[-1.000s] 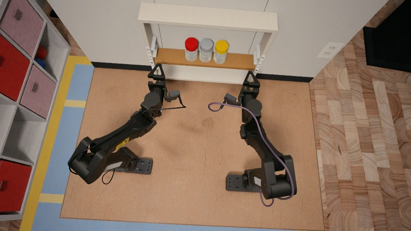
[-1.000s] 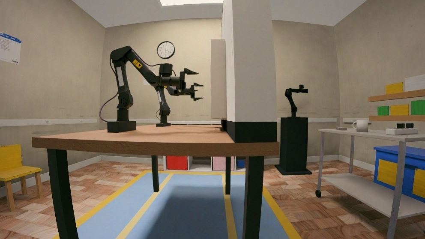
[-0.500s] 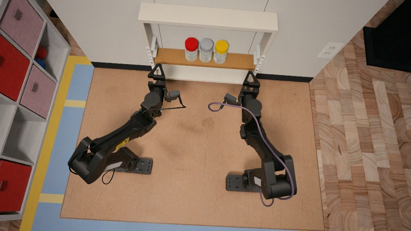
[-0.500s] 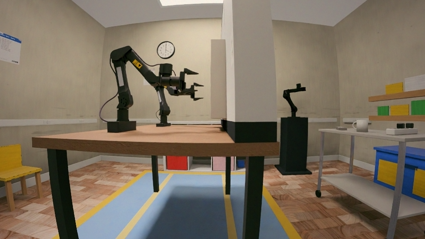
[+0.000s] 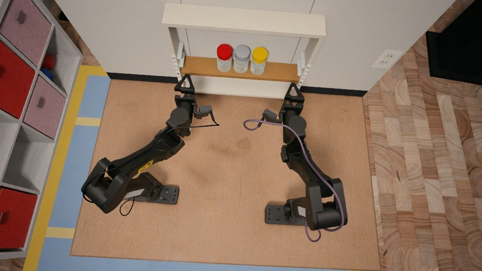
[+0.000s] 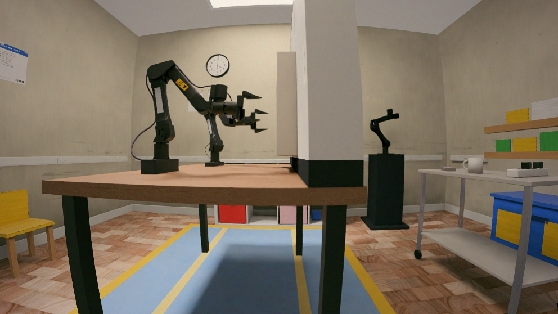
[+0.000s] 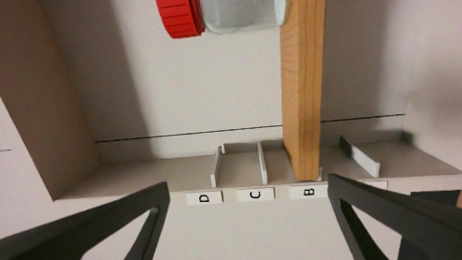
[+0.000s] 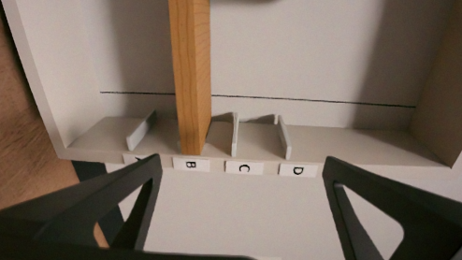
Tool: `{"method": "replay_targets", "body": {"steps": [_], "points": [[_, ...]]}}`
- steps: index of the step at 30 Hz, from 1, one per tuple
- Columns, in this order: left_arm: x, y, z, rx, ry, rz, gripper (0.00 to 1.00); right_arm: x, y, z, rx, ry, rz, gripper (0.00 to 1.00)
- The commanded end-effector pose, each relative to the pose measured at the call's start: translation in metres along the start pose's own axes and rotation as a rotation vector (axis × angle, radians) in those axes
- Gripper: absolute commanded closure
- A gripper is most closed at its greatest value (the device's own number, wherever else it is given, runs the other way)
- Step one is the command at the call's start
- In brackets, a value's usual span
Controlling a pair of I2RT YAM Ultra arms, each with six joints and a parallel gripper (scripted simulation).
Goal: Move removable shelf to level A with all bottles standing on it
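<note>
Side by side, three capped bottles stand upright on a removable wooden shelf [image 5: 281, 71] [image 7: 309, 93] [image 8: 191, 79] seated at level B of a white wall rack [image 5: 244, 19] [image 7: 140, 184] [image 8: 374, 164], above the far edge of the desk [image 5: 232, 175] [image 6: 194, 191]. The red-capped bottle [image 5: 224, 58] [image 7: 234, 14] is nearest the left arm's side, the gray-capped bottle [image 5: 241, 59] is in the middle, and the yellow-capped bottle [image 5: 259, 60] is toward the right arm's side. Level A, the slot next to B, holds no shelf. The left gripper [image 5: 184, 84] [image 7: 245, 187] points at the rack near one end of the shelf, its fingers wide apart and gripping nothing. At the opposite end, the right gripper [image 5: 294, 90] [image 6: 253, 104] [image 8: 242, 165] likewise faces the rack, fingers spread with nothing between them. Both arms rise from bases near the desk's left and right edges, toward its near corners.
</note>
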State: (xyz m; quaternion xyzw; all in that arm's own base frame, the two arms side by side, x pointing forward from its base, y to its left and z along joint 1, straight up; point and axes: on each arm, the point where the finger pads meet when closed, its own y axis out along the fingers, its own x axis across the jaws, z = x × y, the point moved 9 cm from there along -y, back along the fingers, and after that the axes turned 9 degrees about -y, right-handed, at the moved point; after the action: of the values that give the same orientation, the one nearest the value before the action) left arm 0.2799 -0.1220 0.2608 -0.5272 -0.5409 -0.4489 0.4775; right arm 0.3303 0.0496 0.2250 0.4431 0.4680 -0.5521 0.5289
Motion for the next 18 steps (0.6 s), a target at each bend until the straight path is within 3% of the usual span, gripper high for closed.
{"method": "replay_targets", "body": {"steps": [1,18], "points": [[0.002,0.001,-0.004,-0.004,-0.016,-0.018,0.00,-0.010,0.002,-0.003,0.006,0.013,0.048,0.00],[-0.014,0.005,-0.010,-0.004,-0.016,-0.018,0.00,0.004,0.007,-0.013,0.006,0.013,0.048,0.00]]}}
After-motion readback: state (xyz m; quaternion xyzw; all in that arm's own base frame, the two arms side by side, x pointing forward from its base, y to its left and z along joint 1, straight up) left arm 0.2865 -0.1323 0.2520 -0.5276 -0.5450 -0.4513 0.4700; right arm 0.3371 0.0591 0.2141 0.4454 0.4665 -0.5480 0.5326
